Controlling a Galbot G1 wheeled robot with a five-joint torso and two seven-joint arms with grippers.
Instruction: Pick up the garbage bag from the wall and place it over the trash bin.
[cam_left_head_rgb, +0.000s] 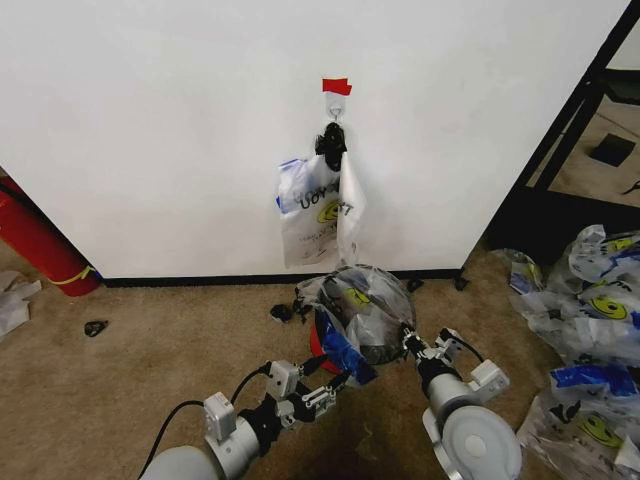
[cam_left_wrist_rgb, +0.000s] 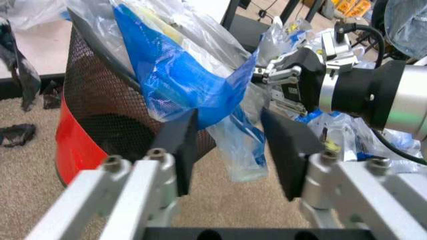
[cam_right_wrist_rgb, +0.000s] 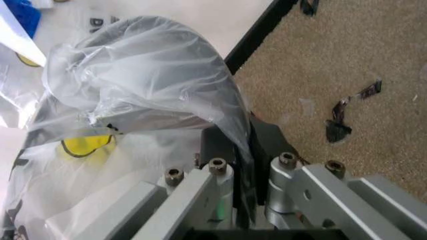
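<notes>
The right gripper (cam_right_wrist_rgb: 243, 165) has its fingers pinched together on a fold of the garbage bag (cam_left_head_rgb: 362, 305), at the side of the trash bin (cam_left_head_rgb: 322, 345) nearest the robot's right. In the right wrist view the thin plastic runs down between the two dark pads and bulges up over them, with the yellow face print showing through beside it. The left gripper (cam_left_wrist_rgb: 230, 150) sits at the bin's near left side with its fingers apart; the left wrist view shows a blue flap of the bag hanging over the bin's black mesh rim, between and just beyond the pads, whether touching them I cannot tell. That view also shows the right gripper across the bin.

From the head view, the bag lies draped over the bin's top, on the carpet (cam_left_head_rgb: 180, 340) just before the wall (cam_left_head_rgb: 150, 130). Another bag (cam_left_head_rgb: 318, 205) hangs from the hook (cam_left_head_rgb: 336, 108) under red tape (cam_left_head_rgb: 336, 86). More bags (cam_left_head_rgb: 590, 330) are heaped on the right, and a red cylinder (cam_left_head_rgb: 40, 245) leans at the left.
</notes>
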